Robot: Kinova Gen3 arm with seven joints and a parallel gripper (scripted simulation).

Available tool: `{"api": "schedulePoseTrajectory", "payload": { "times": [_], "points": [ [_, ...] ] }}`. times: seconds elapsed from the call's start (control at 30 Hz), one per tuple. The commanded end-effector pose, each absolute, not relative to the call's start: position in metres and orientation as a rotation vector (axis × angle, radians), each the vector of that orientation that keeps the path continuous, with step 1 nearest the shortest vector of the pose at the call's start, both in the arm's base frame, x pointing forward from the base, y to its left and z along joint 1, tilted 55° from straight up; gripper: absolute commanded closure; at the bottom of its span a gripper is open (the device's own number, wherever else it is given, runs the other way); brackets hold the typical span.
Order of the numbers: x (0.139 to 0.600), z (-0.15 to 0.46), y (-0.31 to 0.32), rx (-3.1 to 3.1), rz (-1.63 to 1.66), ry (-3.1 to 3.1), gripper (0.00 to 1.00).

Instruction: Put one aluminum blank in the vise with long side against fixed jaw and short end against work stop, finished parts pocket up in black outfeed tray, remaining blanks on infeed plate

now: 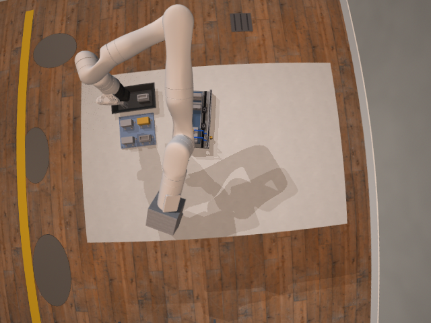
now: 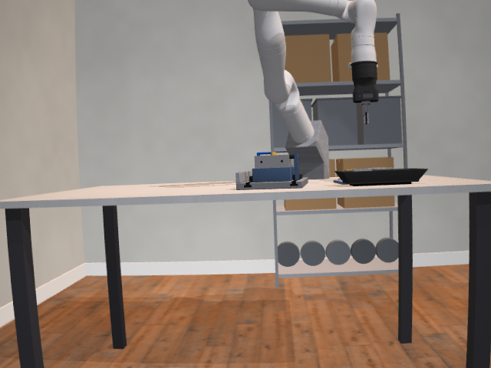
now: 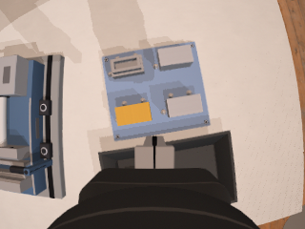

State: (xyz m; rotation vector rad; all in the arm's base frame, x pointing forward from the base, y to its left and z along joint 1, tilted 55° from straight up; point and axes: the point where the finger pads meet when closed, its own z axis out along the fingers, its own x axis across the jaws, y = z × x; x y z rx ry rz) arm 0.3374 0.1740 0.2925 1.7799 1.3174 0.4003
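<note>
My gripper (image 1: pixel 124 105) (image 2: pixel 366 119) (image 3: pixel 154 147) is shut and empty, high above the black outfeed tray (image 2: pixel 380 176) (image 3: pixel 231 153). A finished part (image 1: pixel 142 97) lies pocket up in that tray. On the blue infeed plate (image 1: pixel 135 130) (image 3: pixel 157 126) lie two gray blanks, one (image 1: pixel 126 122) (image 3: pixel 184 105) nearer the tray and one (image 1: pixel 127 140) (image 3: pixel 175 56) farther away, a brass blank (image 1: pixel 143 120) (image 3: pixel 133 114) and a second pocketed part (image 1: pixel 144 138) (image 3: pixel 127 65). The vise (image 2: pixel 271 174) (image 3: pixel 35 95) is partly covered by the arm in the top view and cut off in the wrist view; its contents are unclear.
The arm crosses over the vise in the top view. Blue hoses (image 1: pixel 199 130) stand at one end of the vise. The tray and infeed plate lie close together, beside the vise. A shelf rack (image 2: pixel 400 59) stands behind the table.
</note>
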Motion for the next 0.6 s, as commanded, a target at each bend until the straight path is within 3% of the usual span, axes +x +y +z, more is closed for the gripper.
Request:
{"api": "schedulePoseTrajectory", "payload": {
  "times": [0.0, 0.57],
  "points": [
    [0.3372, 0.2928, 0.1746, 1.78, 0.402, 1.318, 1.0],
    [0.3388, 0.2914, 0.1735, 1.78, 0.402, 1.318, 1.0]
  ]
}}
